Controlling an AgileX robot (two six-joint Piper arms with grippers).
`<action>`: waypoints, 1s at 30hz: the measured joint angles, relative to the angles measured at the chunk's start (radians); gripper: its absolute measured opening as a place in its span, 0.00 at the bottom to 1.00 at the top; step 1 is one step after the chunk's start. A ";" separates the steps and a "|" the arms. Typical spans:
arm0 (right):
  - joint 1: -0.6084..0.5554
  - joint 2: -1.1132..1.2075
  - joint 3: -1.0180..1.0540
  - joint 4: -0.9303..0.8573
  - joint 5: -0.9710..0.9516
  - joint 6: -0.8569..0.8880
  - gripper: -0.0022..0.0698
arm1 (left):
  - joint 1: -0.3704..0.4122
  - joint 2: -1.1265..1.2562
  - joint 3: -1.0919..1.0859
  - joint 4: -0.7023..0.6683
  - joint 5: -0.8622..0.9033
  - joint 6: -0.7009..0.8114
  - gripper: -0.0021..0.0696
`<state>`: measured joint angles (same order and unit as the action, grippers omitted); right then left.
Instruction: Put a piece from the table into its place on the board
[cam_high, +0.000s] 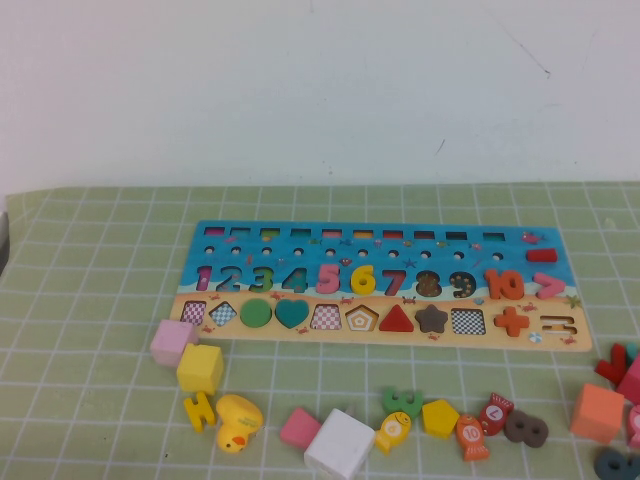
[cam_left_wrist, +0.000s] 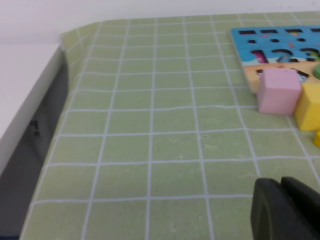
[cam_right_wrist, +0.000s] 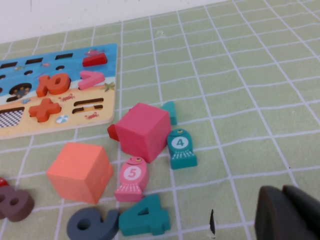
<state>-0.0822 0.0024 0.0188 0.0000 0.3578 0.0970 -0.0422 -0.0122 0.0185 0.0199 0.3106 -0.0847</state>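
Note:
The long board (cam_high: 556, 262) lies on the green gridded table (cam_high: 100, 260), its blue part carrying numerals 1 to 10. The piece, a yellow "6" (cam_high: 363, 279), sits in the numeral row between the pink 5 and the red 7. Neither arm shows in the high view. My left gripper (cam_left_wrist: 281, 183) hangs shut and holding nothing over bare mat, near the table's left side, with the board's left end (cam_left_wrist: 280, 40) beyond it. My right gripper (cam_right_wrist: 283, 191) is likewise shut and holding nothing, over the mat by the loose pieces off the board's right end (cam_right_wrist: 107, 55).
In front of the board lie a pink cube (cam_high: 171, 342), a yellow cube (cam_high: 200, 367), a yellow H-like piece (cam_high: 199, 410), a duck (cam_high: 238, 422) and a white cube (cam_high: 339, 444). Near the right gripper are a deep pink cube (cam_right_wrist: 143, 131), an orange cube (cam_right_wrist: 80, 171) and a teal 4 (cam_right_wrist: 145, 216).

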 joint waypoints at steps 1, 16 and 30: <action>0.000 0.000 0.000 0.000 0.000 0.000 0.03 | -0.011 0.000 0.000 -0.002 0.001 0.013 0.03; 0.000 0.000 0.000 0.000 0.000 0.000 0.03 | -0.034 -0.001 0.000 -0.007 0.004 0.085 0.03; 0.000 0.000 0.000 0.000 0.000 0.000 0.03 | -0.034 -0.001 0.000 -0.034 0.006 0.085 0.03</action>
<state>-0.0822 0.0024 0.0188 0.0000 0.3578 0.0970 -0.0758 -0.0136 0.0185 -0.0139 0.3166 0.0000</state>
